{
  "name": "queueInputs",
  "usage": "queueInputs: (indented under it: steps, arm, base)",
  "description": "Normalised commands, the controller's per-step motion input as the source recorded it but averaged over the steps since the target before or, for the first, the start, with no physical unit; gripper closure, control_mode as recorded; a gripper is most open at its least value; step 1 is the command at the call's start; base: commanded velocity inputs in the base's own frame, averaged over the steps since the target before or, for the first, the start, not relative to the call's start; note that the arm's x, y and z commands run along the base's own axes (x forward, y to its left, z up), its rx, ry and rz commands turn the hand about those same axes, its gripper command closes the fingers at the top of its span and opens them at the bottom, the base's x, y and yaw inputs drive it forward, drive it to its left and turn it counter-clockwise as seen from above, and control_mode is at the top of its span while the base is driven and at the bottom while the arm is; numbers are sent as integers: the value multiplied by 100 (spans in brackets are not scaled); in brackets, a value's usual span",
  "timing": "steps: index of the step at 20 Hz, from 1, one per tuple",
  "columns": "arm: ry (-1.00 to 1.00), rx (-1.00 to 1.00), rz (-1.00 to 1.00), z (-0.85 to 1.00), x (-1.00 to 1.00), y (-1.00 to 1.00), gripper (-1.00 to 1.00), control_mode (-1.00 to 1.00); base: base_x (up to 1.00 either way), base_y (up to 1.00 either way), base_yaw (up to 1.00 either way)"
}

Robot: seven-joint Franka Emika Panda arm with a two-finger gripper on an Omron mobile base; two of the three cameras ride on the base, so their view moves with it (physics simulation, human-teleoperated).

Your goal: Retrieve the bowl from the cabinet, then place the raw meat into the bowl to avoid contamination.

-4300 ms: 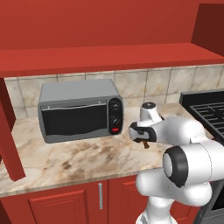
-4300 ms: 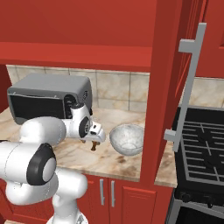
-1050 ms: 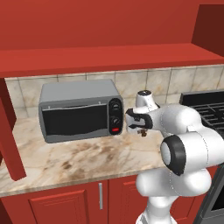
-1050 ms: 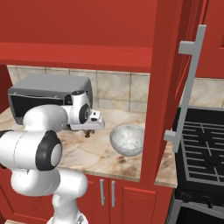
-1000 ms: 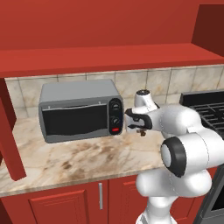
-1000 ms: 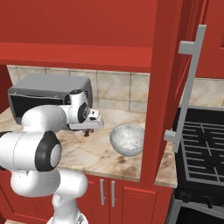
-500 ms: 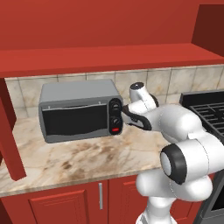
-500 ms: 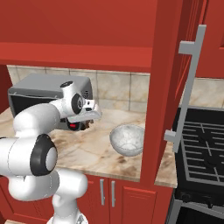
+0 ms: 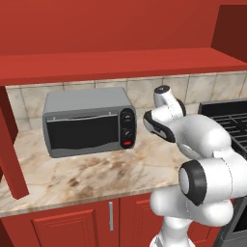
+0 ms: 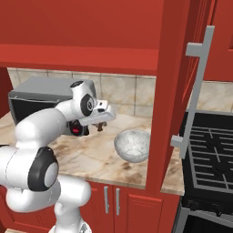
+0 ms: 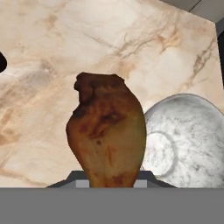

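Lifted off the worktop [image 10: 91, 154] since earlier — gripper [image 10: 101, 122] clamped on raw meat [image 11: 107, 135], probably light, greasy; bowl [image 10: 132, 145] near.

Brown raw meat [image 11: 107, 135], mottled gray bowl [image 11: 188, 135]

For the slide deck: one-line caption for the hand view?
Gripper shut on the raw meat, held above the marble counter beside the gray bowl.

The bowl [image 10: 132, 144] sits on the counter [image 10: 95, 157], right of the toaster oven [image 10: 43, 102] and just left of the open cabinet [image 10: 170, 91] door. The raw meat [image 11: 108, 135] hangs above the counter, between oven and bowl. The stove [image 10: 211, 157] lies right of the door.
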Motion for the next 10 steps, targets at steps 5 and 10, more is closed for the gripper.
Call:
queueInputs:
  steps: [5, 10]
  arm:
    - [-6, 0, 0, 9, -16, -62, 100, -100]
    - [-3, 0, 0, 16, -8, -53, 100, -100]
  base:
    - [0, 0, 0]
    - [0, 0, 0]
